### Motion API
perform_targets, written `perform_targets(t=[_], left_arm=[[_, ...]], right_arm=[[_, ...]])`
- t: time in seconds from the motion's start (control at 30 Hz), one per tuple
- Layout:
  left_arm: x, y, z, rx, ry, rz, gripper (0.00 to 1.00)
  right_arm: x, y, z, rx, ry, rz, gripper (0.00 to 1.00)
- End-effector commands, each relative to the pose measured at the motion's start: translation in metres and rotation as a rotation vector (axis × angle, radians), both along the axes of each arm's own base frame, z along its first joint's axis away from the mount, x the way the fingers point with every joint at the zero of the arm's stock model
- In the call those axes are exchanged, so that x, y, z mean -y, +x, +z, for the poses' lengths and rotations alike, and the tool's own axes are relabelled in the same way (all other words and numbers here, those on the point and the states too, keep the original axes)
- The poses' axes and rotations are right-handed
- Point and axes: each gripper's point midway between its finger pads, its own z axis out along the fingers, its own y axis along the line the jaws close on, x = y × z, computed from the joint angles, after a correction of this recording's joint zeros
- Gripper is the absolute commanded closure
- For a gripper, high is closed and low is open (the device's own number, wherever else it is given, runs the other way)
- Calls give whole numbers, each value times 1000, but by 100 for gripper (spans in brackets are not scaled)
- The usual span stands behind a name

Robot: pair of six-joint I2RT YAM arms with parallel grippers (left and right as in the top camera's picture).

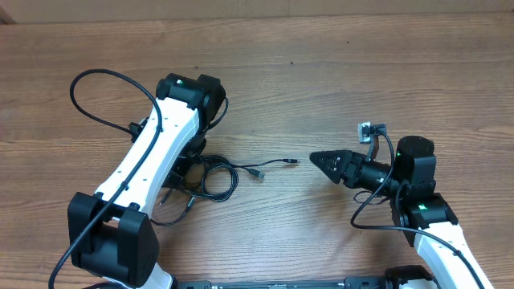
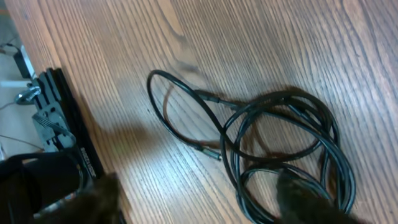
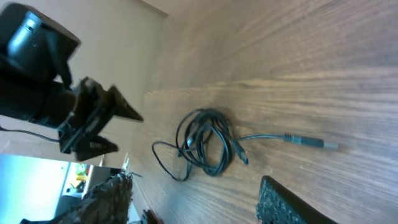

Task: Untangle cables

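The cables (image 1: 215,177) lie as one black coiled bundle on the wooden table beside my left arm. Two loose ends (image 1: 257,171) with plug tips trail right toward my right gripper (image 1: 321,163). In the left wrist view the coil (image 2: 280,143) sits just ahead of my left gripper (image 2: 199,208), which is open. Its right finger (image 2: 305,199) hangs over the coil's near edge and the jaws grip nothing. My right gripper (image 3: 199,208) is open and empty, apart from the bundle (image 3: 205,142) and from the grey plug (image 3: 311,142).
My left arm (image 1: 152,152) crosses the table's left side, with a thick wire loop (image 1: 104,80) arching from it. A black base rail (image 2: 62,124) runs along the near edge. The table's far edge (image 1: 257,18) lies at the top.
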Motion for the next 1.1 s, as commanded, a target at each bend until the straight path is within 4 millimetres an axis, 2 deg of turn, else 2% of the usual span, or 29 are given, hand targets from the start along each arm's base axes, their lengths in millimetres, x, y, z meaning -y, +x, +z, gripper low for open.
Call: perform_targets(t=[0.0,0.07,0.13,0.27,0.4,0.47,0.57,0.7,0.87,1.07], left_arm=[[2,2,9,37,-23,11,5],[3,1,9,35,-26,12,0],[6,0,7,29,-45,18,0],[17,-2,4,18,-109,34,8],[22,0,2,26,-126,29,0],[25,1,1,29,-130,16,0],[34,10,-1,35,-158,-111,0],[54,31,-6,53,-204,-375,0],[74,43,-16,24,-209,-617,0],[75,46,-34,-86,-166,-782,0]], right_arm=[[-1,-1,2,50,-38,32,36],[-1,-4,-2,39,-50,38,35],[-1,-6,-5,36,-61,47,35],[1,-8,-12,10,-77,38,35],[1,-9,-13,18,-87,47,34],[1,-9,-13,15,-87,47,34],[2,-10,-14,11,-88,47,31],[2,-11,-16,18,-98,56,30],[2,-12,-16,12,-98,56,30],[2,-12,-17,10,-99,56,30]])
